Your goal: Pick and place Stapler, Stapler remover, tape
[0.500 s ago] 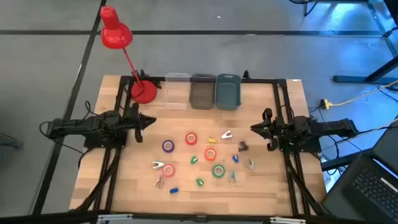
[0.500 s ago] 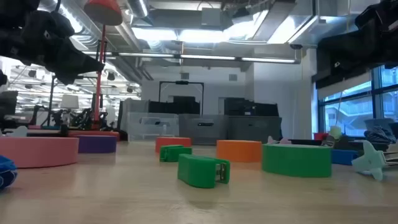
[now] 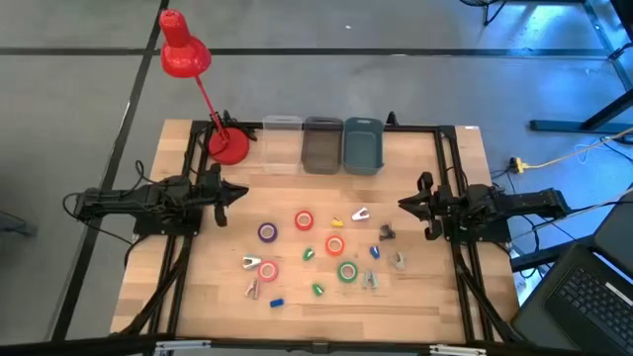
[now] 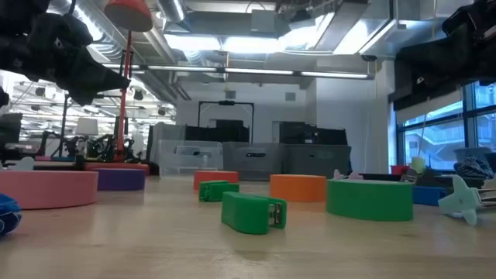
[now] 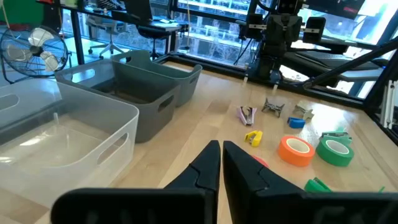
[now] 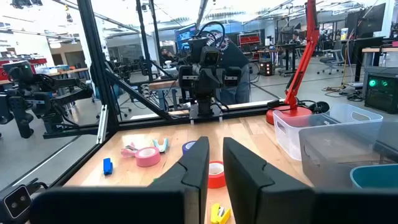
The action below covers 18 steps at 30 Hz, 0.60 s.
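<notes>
We see left gripper (image 3: 240,192) at frame left, fingers pressed together; right gripper (image 3: 404,204) at right, slightly spread. Tape rolls (image 3: 304,221) scattered at centre, untouched.

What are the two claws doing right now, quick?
Left claw: nearly shut, holding nothing, parked at the table's left side.
Right claw: open a little, holding nothing, parked at the right side.
</notes>
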Available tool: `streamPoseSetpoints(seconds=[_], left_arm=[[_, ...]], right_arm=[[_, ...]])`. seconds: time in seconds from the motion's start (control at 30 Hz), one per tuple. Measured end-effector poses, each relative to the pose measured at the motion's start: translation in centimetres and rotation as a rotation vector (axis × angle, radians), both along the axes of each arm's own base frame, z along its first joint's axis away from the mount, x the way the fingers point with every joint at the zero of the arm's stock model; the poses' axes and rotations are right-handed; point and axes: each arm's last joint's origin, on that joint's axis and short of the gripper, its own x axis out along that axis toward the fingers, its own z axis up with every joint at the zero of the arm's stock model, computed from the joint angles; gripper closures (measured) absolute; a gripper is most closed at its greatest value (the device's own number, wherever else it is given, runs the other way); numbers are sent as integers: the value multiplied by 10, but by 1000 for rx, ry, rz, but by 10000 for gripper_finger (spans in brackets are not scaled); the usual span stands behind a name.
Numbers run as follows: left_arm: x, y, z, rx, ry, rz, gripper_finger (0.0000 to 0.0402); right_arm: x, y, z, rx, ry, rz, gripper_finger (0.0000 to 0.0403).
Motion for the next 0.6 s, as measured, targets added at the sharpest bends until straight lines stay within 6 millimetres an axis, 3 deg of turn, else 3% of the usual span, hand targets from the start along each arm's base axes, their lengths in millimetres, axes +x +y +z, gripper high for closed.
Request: streamPoseSetpoints(seconds=[0.6], left_arm=[[0,0,0,0,1,0,391]], right_arm=[[0,0,0,0,0,0,352]])
